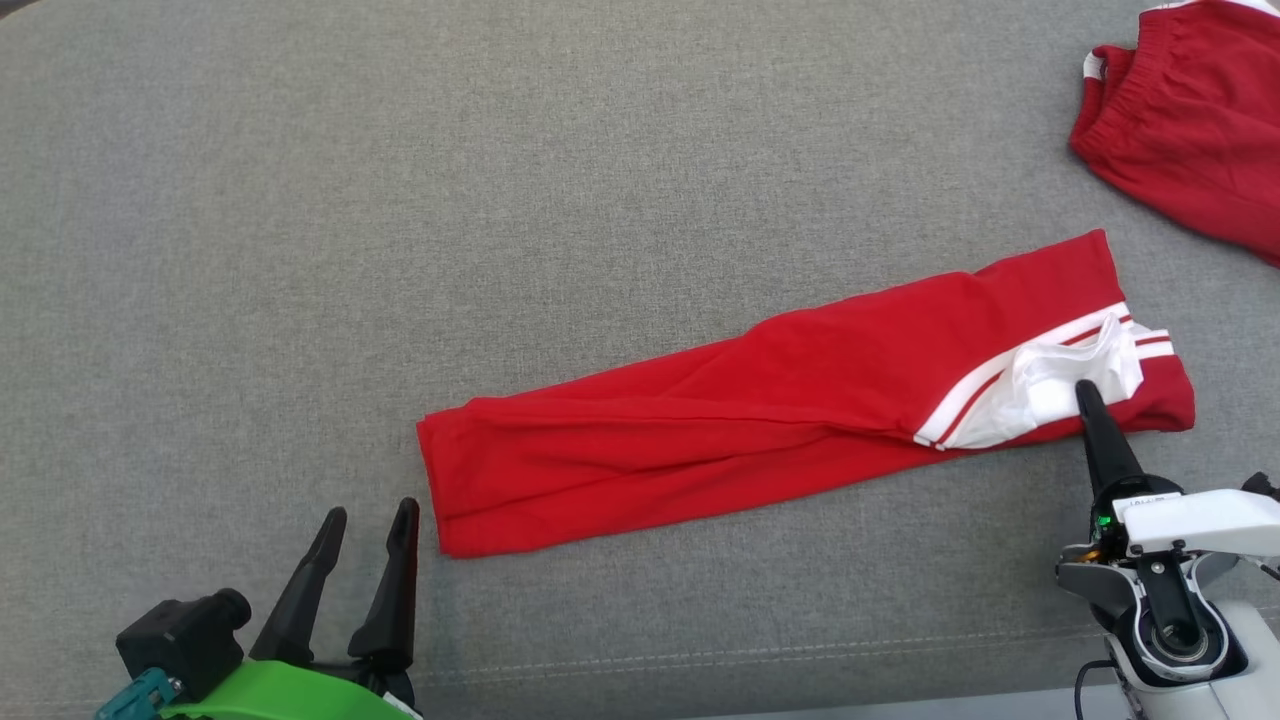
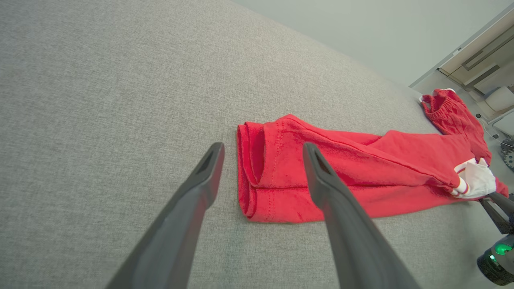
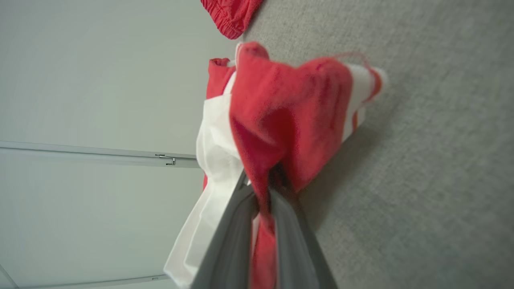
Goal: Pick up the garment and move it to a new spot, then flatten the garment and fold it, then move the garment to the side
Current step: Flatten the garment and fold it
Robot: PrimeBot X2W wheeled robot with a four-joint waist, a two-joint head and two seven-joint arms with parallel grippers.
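Observation:
The garment (image 1: 780,420) is red and folded into a long strip that lies slanted across the grey cushion, with a white panel and stripes at its right end. My right gripper (image 1: 1085,388) is shut on that white-and-red end. In the right wrist view the cloth (image 3: 289,112) is bunched and pinched between the right gripper (image 3: 261,188) fingers, slightly lifted off the cushion. My left gripper (image 1: 372,510) stands open just left of the strip's lower left end. In the left wrist view the left gripper (image 2: 263,146) hovers beside the garment's (image 2: 361,172) folded hem without touching it.
A second red garment (image 1: 1190,120) with an elastic waistband lies at the far right corner of the cushion (image 1: 400,200). The cushion's front seam runs under my grippers. A pale wall and floor lie beyond the cushion's right edge.

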